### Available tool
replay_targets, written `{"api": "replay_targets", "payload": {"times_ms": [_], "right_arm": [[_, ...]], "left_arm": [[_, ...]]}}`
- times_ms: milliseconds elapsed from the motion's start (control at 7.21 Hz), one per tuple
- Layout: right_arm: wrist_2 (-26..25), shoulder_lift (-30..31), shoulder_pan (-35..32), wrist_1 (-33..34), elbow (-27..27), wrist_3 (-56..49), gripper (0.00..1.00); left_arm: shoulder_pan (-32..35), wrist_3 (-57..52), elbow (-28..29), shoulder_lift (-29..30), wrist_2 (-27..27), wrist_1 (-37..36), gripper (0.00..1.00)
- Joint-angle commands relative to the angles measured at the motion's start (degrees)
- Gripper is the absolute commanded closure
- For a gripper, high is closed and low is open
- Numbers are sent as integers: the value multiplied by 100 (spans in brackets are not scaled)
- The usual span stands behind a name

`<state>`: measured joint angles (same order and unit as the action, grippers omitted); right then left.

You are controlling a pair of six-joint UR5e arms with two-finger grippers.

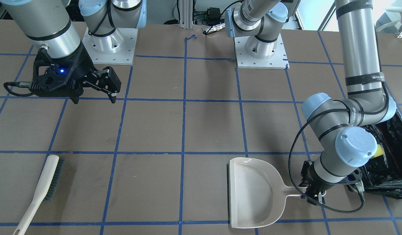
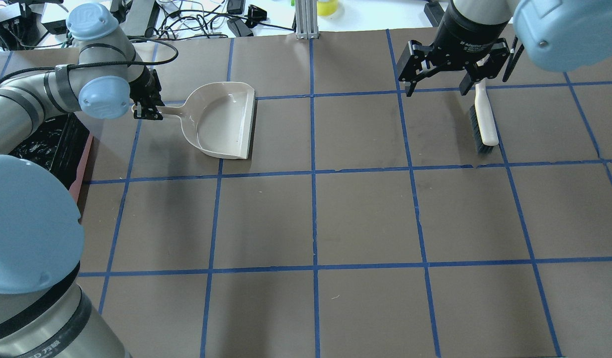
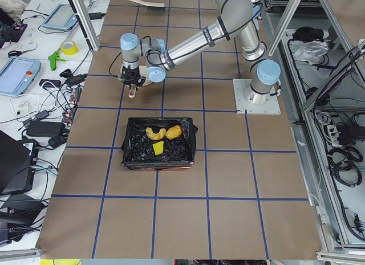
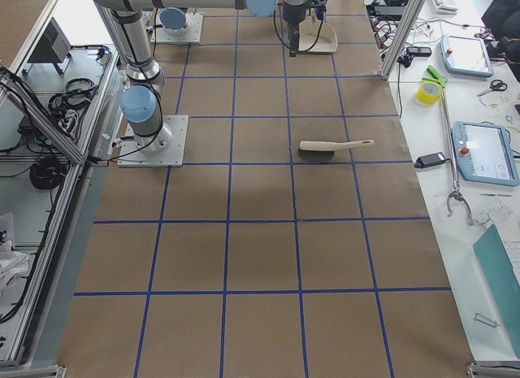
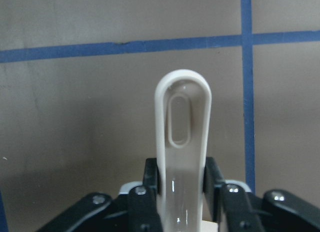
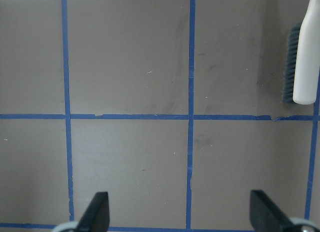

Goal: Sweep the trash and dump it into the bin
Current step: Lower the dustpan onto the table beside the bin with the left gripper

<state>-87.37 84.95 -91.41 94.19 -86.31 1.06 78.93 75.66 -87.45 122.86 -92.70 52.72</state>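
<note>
Taking the overhead view as a clock face, the brown paper-covered table (image 2: 365, 214), gridded with blue tape, fills the frame. The rectangular pink bin lined with crinkled black plastic (image 3: 131, 154) sits at the 9 o'clock edge, partly hidden under the left arm.

The beige plastic dustpan (image 2: 226, 119) is at about 10 o'clock, held slightly above the paper. Its straight mouth faces 3 o'clock and its handle points to 9 o'clock. The left gripper (image 2: 147, 107) has its fingers clamped on that handle; the wrist view shows the handle's slotted end sticking out past them.

The cream-handled brush with dark bristles (image 2: 484, 119) lies on the table at about 2 o'clock. The right gripper (image 2: 437, 91) hangs above the table with its jaws spread wide around nothing; in its wrist view the brush sits off at 2 o'clock.

All the trash is inside the bin. The yellow-brown potato-like lump (image 3: 174, 131) lies at 6 o'clock of the pale beige curved piece (image 3: 154, 131), just beside it. The yellow sponge block (image 3: 158, 148) lies at 9 o'clock of the pair.
</note>
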Motion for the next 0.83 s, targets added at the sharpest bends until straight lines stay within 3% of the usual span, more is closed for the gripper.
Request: {"api": "replay_targets", "payload": {"times_ms": [0, 139, 277, 693], "right_arm": [[1, 4, 0, 2, 0, 0, 0], [1, -5, 0, 11, 0, 0, 0], [1, -5, 0, 29, 0, 0, 0], [1, -5, 0, 29, 0, 0, 0]], "left_arm": [[0, -42, -44, -77, -12, 2, 74], [0, -42, -53, -86, -64, -7, 31], [0, -42, -62, -182, -56, 2, 20], [52, -486, -71, -489, -38, 115, 19]]}}
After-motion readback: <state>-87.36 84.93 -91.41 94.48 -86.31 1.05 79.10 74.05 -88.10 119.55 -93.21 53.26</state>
